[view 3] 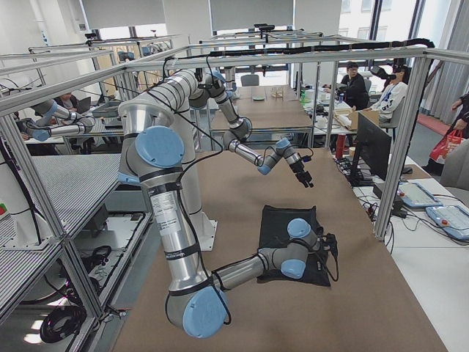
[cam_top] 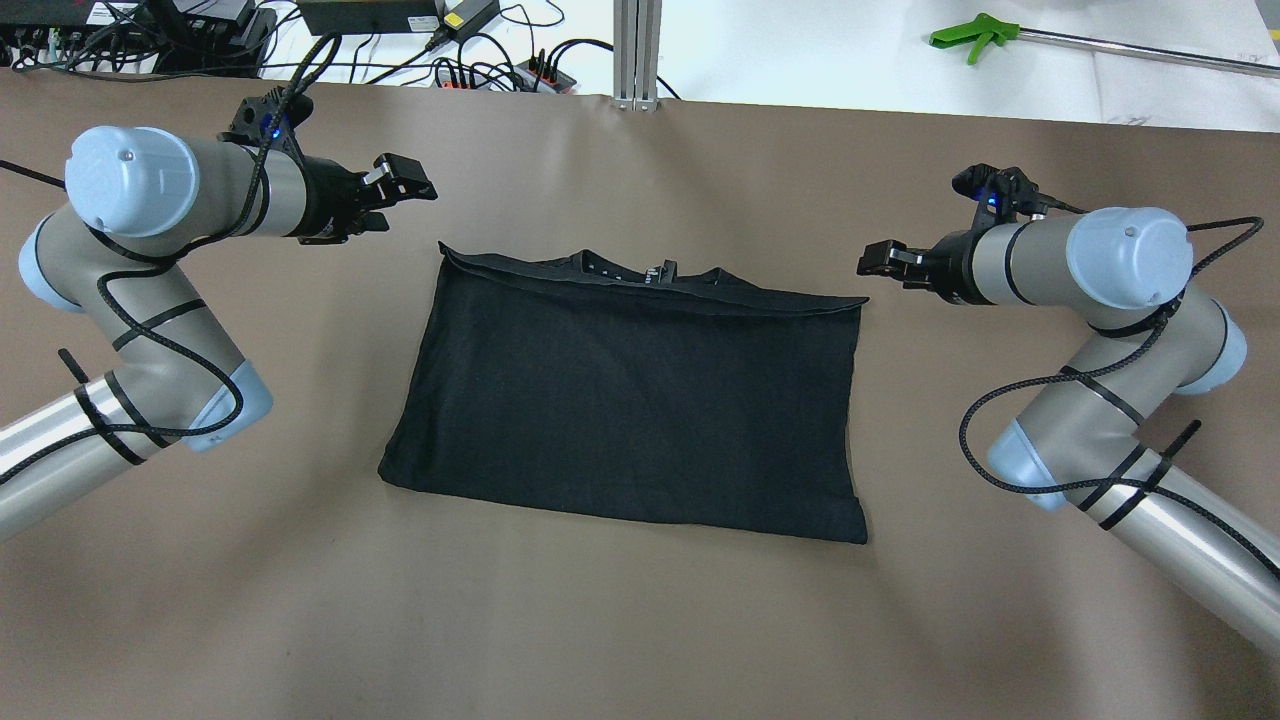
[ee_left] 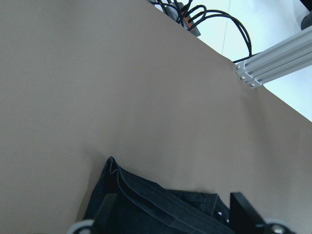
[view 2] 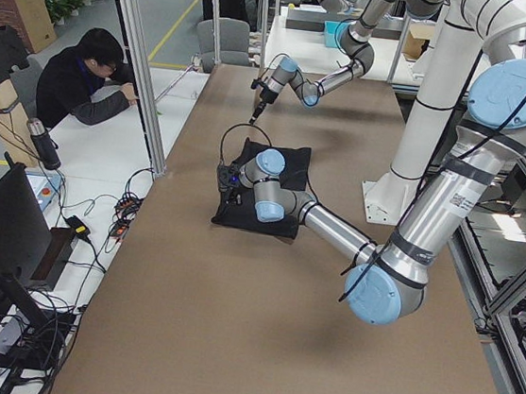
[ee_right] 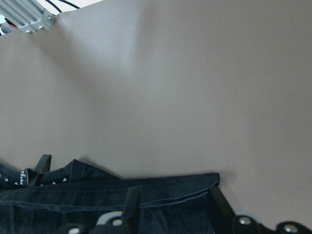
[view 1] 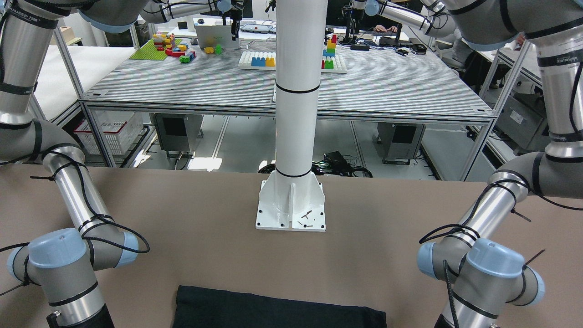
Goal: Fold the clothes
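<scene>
The black garment [cam_top: 630, 400] is lying flat in the middle of the desk [cam_top: 640, 620], folded into a rough rectangle. Its layered hemmed edges and a small white print [cam_top: 660, 272] are running along the side farthest from the robot. In the front-facing view only a strip of it is showing at the bottom, out in front of the white pillar [view 1: 296, 91] and apart from its base.

The left arm [cam_top: 150, 200] is reaching in toward the garment's far left corner. The left jaws are standing wide open and gripping nothing. In the left wrist view the two black tips are sitting far apart at the bottom of the picture, with the garment's corner and hem showing between them and bare desk beyond. From overhead, the left jaws are hanging just beyond that corner, near it but not touching the cloth.

The right arm [cam_top: 1100, 260] is reaching in from the other side toward the far right corner. The right jaws are also parted and empty. In the right wrist view the tips are framing the hemmed corner, which is lying flat on the desk. From overhead, the right jaws are sitting just beside that corner, level with the garment's far edge and clear of the cloth. In the side views both sets of jaws are looking raised off the desk.
</scene>
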Controlling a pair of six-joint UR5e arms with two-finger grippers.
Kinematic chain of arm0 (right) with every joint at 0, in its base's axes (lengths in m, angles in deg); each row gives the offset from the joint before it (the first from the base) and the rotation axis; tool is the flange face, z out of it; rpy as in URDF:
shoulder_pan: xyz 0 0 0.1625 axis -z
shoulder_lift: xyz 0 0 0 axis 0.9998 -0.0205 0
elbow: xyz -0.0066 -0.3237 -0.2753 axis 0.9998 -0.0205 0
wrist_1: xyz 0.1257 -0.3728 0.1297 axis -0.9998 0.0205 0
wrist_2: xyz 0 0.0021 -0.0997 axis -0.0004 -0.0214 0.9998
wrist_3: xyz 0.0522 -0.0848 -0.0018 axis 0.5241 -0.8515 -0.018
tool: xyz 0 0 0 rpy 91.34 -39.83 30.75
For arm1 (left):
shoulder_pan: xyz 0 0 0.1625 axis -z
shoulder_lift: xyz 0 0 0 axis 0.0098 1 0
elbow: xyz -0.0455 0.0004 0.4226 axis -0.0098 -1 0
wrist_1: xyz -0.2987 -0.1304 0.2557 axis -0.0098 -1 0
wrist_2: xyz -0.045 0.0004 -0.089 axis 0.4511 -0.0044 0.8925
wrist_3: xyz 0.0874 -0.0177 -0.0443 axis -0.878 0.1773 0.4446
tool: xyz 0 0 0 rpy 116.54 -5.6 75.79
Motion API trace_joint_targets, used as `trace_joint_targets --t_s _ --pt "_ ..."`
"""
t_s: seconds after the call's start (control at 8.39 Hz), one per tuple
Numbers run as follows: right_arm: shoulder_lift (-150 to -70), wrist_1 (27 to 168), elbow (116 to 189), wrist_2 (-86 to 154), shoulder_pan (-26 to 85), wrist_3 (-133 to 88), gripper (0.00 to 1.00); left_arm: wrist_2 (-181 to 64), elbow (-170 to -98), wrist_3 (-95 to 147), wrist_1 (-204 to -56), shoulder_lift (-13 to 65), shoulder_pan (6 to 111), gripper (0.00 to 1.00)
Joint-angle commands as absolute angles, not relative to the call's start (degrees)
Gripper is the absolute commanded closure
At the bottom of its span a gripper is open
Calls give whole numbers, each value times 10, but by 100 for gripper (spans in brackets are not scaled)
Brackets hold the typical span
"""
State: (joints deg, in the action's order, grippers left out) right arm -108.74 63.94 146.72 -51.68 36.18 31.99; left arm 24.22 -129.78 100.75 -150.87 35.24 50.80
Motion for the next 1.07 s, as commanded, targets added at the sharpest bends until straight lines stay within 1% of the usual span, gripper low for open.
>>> trace_joint_targets --t_s 0.0,0.24,0.48,0.6,0.95 --pt "-1115 646 1474 -586 374 328 6 248 -1299 1007 -1507 353 516 6" --pt "-1159 645 1507 -630 418 355 6 248 -1304 1007 -1501 353 516 6" --pt "-1173 645 1547 -634 459 441 6 248 -1313 1007 -1496 353 517 6" --pt "-1194 645 1566 -630 482 448 6 247 -1313 1007 -1496 353 517 6" --pt "-1230 643 1569 -626 496 448 6 247 -1320 1007 -1496 352 517 6"
